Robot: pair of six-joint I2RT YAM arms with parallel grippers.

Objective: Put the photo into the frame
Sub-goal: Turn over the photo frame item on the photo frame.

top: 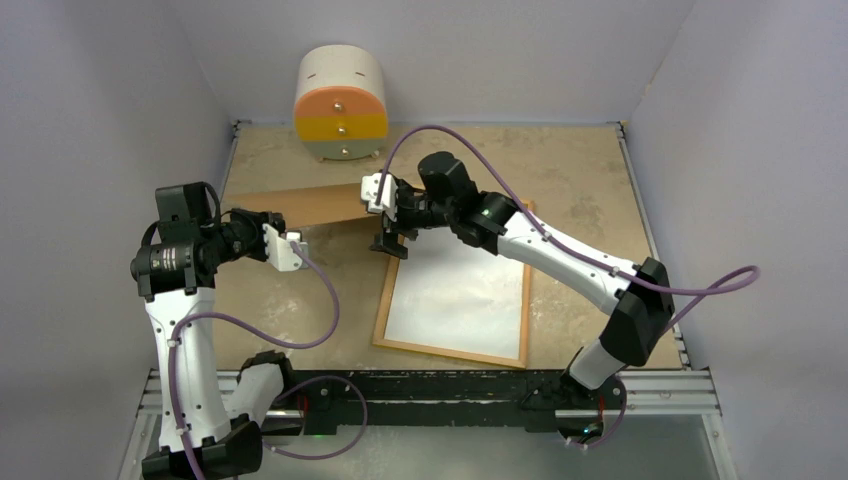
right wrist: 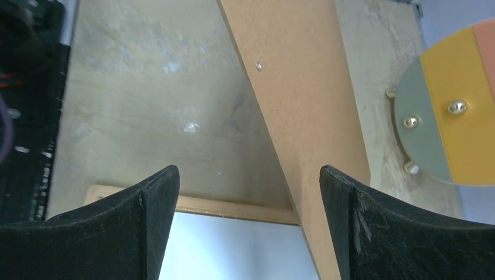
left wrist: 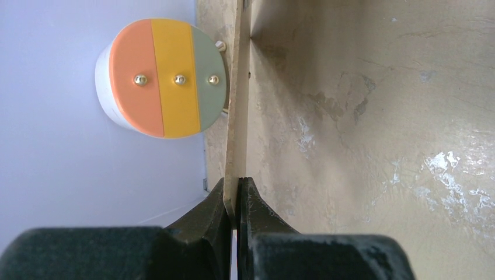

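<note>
Brown hardboard sheet (top: 310, 205) was clamped at one edge by the left gripper (left wrist: 234, 195). Right gripper (right wrist: 248, 175) stood with jaws apart, empty, by the far end of the frame's left rail. Inside the frame lay the photo (top: 455, 290), white back up.

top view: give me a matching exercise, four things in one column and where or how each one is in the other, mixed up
Things
1. brown hardboard backing sheet
2. white-backed rectangular photo
3. round white cabinet with orange, yellow and grey-green drawers
4. right fingers

Places or states
a. open, by the far end of the frame's left edge
b. pinched at one edge by the left fingers
c. lying white side up inside the light wooden frame
d. standing at the far edge of the table

Pairs: 1-b, 2-c, 3-d, 4-a
</note>
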